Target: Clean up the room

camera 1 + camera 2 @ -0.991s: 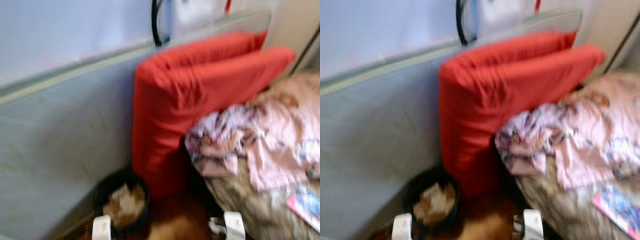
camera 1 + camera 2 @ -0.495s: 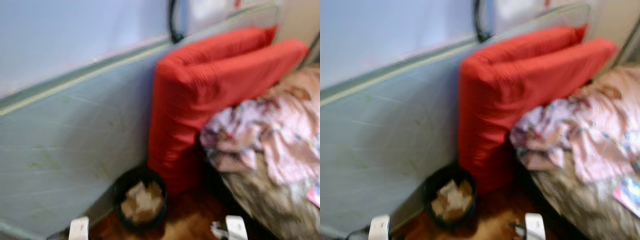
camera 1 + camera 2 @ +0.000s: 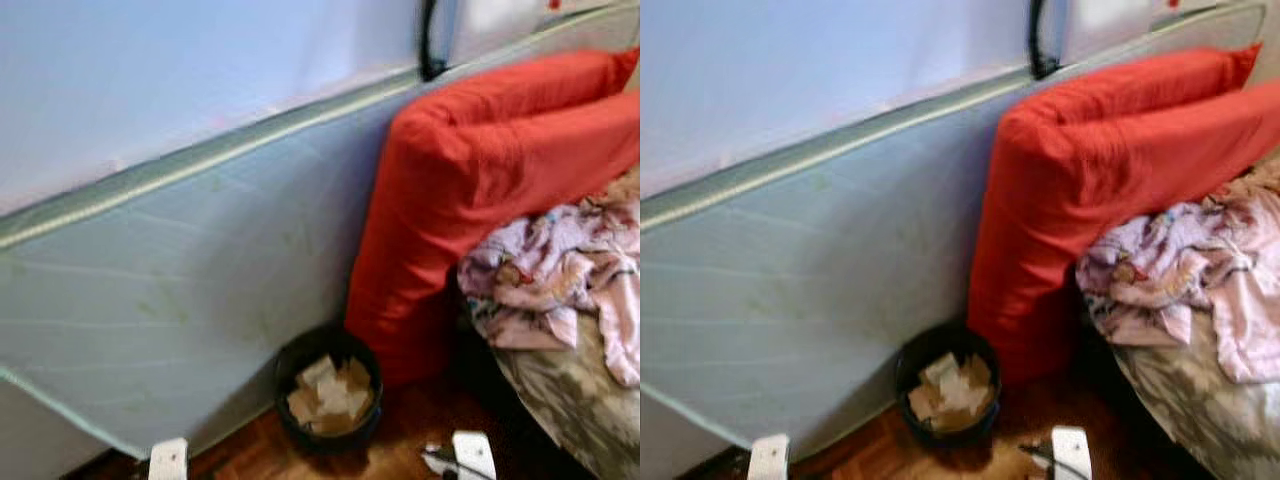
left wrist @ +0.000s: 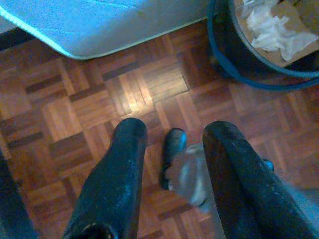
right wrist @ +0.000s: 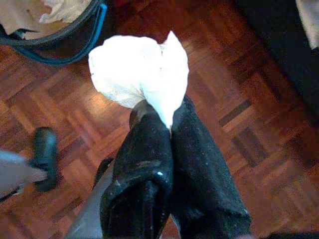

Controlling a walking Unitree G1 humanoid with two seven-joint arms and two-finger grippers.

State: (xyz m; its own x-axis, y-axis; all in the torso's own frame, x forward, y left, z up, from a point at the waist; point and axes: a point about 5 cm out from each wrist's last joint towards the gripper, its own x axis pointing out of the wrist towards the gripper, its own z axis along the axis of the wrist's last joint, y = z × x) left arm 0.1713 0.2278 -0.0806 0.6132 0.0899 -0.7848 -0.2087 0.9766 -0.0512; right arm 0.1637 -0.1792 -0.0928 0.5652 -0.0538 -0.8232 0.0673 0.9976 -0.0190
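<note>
A crumpled white tissue (image 5: pixel 142 72) is pinched at the fingertips of my right gripper (image 5: pixel 167 119), which hangs low over the parquet floor (image 5: pixel 234 114). A black waste bin (image 3: pixel 328 395) holding scrap paper and tissues stands on the floor at the foot of a red cushion (image 3: pixel 470 190). The bin's blue-edged rim (image 5: pixel 55 47) lies just ahead of the held tissue. My left gripper (image 4: pixel 172 134) is open with nothing between its fingers, and the bin (image 4: pixel 264 50) sits a short way beyond it.
A pale blue mattress (image 3: pixel 180 290) leans on the wall to the left of the bin. To the right is a bed (image 3: pixel 575 400) with a rumpled pink cloth (image 3: pixel 560 275) on it. My own foot (image 4: pixel 172 154) shows below the left gripper.
The whole picture has slid to the right and sharpened, so the camera has turned left. The bin now sits nearer the middle, and the bed has moved closer to the right edge of the frame.
</note>
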